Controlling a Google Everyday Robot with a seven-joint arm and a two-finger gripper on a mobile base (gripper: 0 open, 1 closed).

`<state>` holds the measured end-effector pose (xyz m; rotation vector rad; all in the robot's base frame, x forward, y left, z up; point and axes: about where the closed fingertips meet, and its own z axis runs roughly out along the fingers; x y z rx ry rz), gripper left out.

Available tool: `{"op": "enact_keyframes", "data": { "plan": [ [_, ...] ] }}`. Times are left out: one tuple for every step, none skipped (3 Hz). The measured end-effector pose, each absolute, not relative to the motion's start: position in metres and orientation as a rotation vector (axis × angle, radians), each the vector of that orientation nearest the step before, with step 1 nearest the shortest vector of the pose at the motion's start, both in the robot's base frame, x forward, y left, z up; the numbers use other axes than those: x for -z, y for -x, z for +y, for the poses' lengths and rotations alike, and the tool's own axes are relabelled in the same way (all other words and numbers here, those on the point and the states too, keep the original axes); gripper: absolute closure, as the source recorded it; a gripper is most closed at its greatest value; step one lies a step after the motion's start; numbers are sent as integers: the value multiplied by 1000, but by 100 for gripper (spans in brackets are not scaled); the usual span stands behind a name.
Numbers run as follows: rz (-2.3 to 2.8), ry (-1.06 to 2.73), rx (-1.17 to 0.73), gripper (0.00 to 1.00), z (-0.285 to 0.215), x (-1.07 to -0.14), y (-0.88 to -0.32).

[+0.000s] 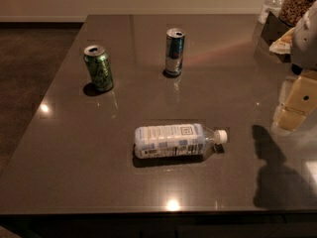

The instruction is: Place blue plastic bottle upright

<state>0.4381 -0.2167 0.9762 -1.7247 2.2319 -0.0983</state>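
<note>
DESK: Three drink containers on a dark, glossy grey tabletop (74, 172). Which one matters?

FIELD: The blue plastic bottle (171, 141), a clear water bottle with a white screw cap and a pale blue-and-white printed label. It lies on its side near the middle of the front edge, cap toward the right edge and base toward the left. An opened green aluminium can (98, 68) stands upright near the left edge. A slim blue-and-silver can (174, 52) stands upright toward the middle of the back edge. Both are well apart from the bottle.

DESK: And the robot's cream-coloured gripper (293, 105)?

FIELD: It hangs at the right edge, above the surface, well apart from the bottle. Whether the claw is open or closed cannot be told from this view.

DESK: What would a clean job call for?

FIELD: By our reading, the reach has not begun. A good approach comes across from the right edge, lowers over the bottle and closes across the labelled body nearer the cap end, so the base can swing down as the bottle tips up. The smooth round wall may roll toward the front edge if nudged, so the descent should be square and centred. Release should wait until the base sits flat.
</note>
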Motion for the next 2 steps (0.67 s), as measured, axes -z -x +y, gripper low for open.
{"op": "enact_keyframes", "data": {
  "plan": [
    [2232,1725,98,0,-217,-976,-438],
    [2218,1746,86,0,-210,-976,-440]
  ]
}}
